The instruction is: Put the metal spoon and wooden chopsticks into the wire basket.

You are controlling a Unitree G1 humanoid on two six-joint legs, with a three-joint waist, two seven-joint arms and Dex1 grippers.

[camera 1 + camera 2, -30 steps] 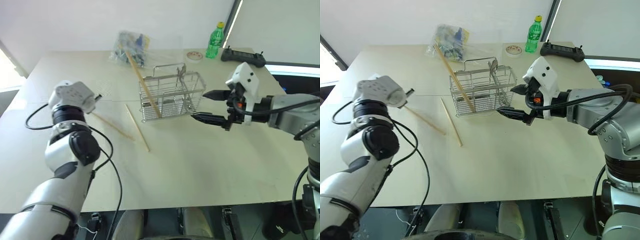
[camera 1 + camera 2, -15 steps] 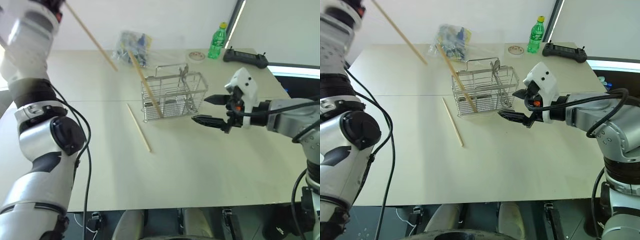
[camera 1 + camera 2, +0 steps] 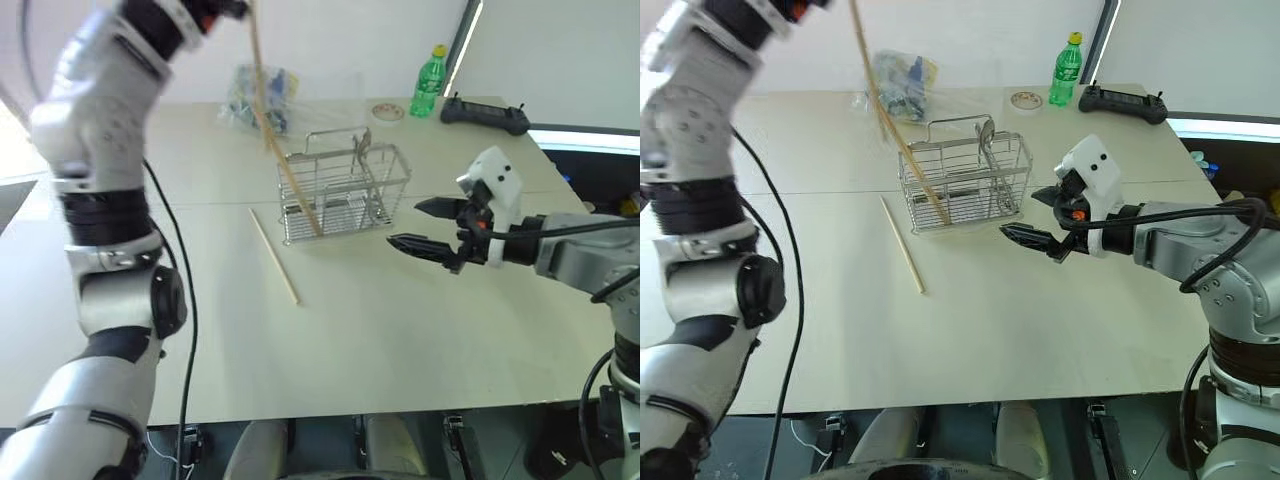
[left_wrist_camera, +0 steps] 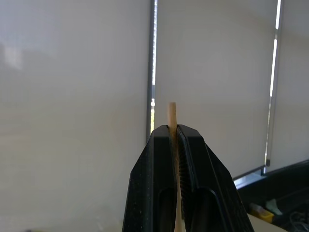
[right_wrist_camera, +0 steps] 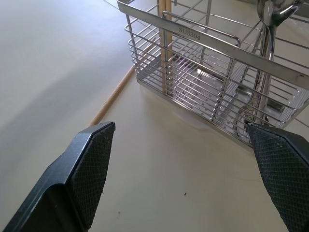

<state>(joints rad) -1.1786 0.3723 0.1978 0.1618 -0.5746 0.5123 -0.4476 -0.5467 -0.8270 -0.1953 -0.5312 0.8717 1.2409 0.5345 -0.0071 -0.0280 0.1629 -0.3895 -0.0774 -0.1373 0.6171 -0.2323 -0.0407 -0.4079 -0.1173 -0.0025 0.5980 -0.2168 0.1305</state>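
The wire basket (image 3: 345,195) stands mid-table with the metal spoon (image 3: 363,148) upright inside it, bowl up, and two of the wooden chopsticks (image 3: 300,195) leaning out of its left compartment. Another chopstick (image 3: 275,257) lies flat on the table just left of the basket. My left gripper (image 4: 173,129) is raised high at the far left, shut on a fourth chopstick (image 3: 258,75) that hangs nearly upright behind and left of the basket. My right gripper (image 3: 404,222) hovers open and empty beside the basket's right end; its fingers (image 5: 91,164) frame the basket (image 5: 203,72).
At the table's back edge are a clear plastic bag (image 3: 260,90), a tape roll (image 3: 389,110), a green bottle (image 3: 430,80) and a black controller (image 3: 485,112). Bare tabletop (image 3: 380,330) stretches in front of the basket.
My left arm lifted a chopstick off the table, swung it up and rightward toward the basket, and turned it from slanted to nearly upright. The right gripper stayed put.
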